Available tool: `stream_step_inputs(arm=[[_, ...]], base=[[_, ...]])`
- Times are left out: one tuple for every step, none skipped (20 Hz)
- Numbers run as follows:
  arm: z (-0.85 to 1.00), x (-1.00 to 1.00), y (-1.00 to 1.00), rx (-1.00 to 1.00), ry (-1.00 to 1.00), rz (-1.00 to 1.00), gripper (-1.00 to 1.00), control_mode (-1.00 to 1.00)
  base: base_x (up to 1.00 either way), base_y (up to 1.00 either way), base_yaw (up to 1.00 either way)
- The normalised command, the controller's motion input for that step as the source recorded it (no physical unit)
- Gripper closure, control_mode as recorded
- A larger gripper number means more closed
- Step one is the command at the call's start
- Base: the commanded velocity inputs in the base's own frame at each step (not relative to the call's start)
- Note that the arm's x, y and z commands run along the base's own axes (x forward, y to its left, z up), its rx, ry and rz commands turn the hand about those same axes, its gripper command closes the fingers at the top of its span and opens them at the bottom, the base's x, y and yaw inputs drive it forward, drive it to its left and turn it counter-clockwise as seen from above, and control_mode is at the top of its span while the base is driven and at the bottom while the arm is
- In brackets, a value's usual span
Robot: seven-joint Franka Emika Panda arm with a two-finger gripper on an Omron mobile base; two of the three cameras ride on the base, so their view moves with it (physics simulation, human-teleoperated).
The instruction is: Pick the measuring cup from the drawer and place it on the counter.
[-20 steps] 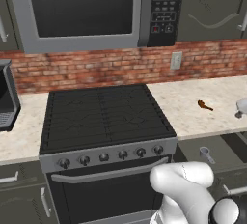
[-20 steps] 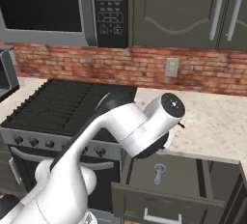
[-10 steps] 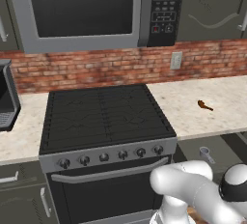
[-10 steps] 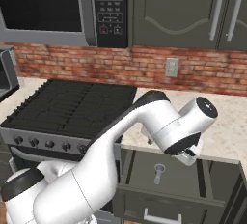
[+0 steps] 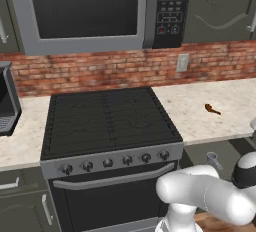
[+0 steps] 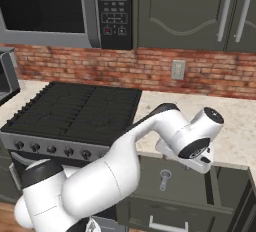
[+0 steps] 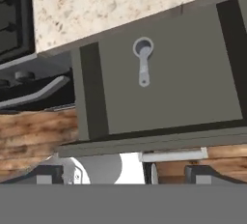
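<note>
Measuring cup (image 7: 143, 54) lies flat on the floor of the open drawer (image 7: 193, 78), bowl toward the counter edge, handle pointing toward the drawer front. Nothing touches it. Same cup in the right base view (image 6: 165, 178) and left base view (image 5: 213, 159), alone in the drawer.

Tool (image 7: 120, 174) hangs above the drawer front, well apart from the cup; cup sits ahead of the tool and slightly to one side, in the upper middle of the hand view. Fingertips (image 7: 48, 174) stand wide apart at the bottom of the hand view, spread, pinching nothing.

In the right base view the wrist is over the drawer (image 6: 210, 186) near its right side, cup down and left of it. Drawer (image 5: 227, 151) is pulled out below the counter edge.

Counter (image 7: 120, 1) runs beyond the drawer's back edge, past the cup from the tool. Counter (image 6: 235, 126) is behind the wrist in the right base view. Small brown object (image 5: 212, 109) lies on the counter (image 5: 200, 116), well beyond the cup.

Stove (image 6: 75, 111) is off to the tool's left, knobs (image 5: 107, 163) along its front, oven door handle (image 5: 115, 178) below them. Microwave (image 5: 90, 11) above the stove, brick backsplash (image 6: 210, 76) with an outlet (image 6: 177, 69) behind the counter, upper cabinets (image 6: 200, 11) above.
</note>
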Motion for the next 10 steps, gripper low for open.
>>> stream_step_inputs(arm=[[-0.89, 0.47, 0.00, -0.20, 0.00, 0.11, -1.00, -1.00], [-0.88, 0.46, 0.00, -0.20, 0.00, 0.11, -1.00, -1.00], [-0.86, 0.44, 0.00, -0.19, 0.00, 0.10, -1.00, -1.00], [-0.84, 0.42, 0.00, -0.18, 0.00, 0.09, -1.00, -1.00], [-0.84, 0.41, 0.00, -0.17, 0.00, 0.06, -1.00, -1.00], [-0.83, 0.39, 0.00, -0.13, 0.01, 0.02, -1.00, -1.00], [-0.82, 0.29, 0.00, -0.09, 0.00, 0.00, -1.00, -1.00], [-0.83, 0.21, 0.00, -0.05, 0.00, 0.00, -1.00, -1.00], [-0.81, 0.16, 0.00, -0.01, 0.00, 0.00, -1.00, -1.00], [-0.80, 0.15, 0.00, 0.00, 0.00, 0.00, -1.00, -1.00]], base=[[0.00, 0.00, 0.00], [0.00, 0.00, 0.00], [0.00, 0.00, 0.00], [0.00, 0.00, 0.00], [0.00, 0.00, 0.00], [0.00, 0.00, 0.00], [0.00, 0.00, 0.00], [0.00, 0.00, 0.00], [0.00, 0.00, 0.00], [0.00, 0.00, 0.00]])
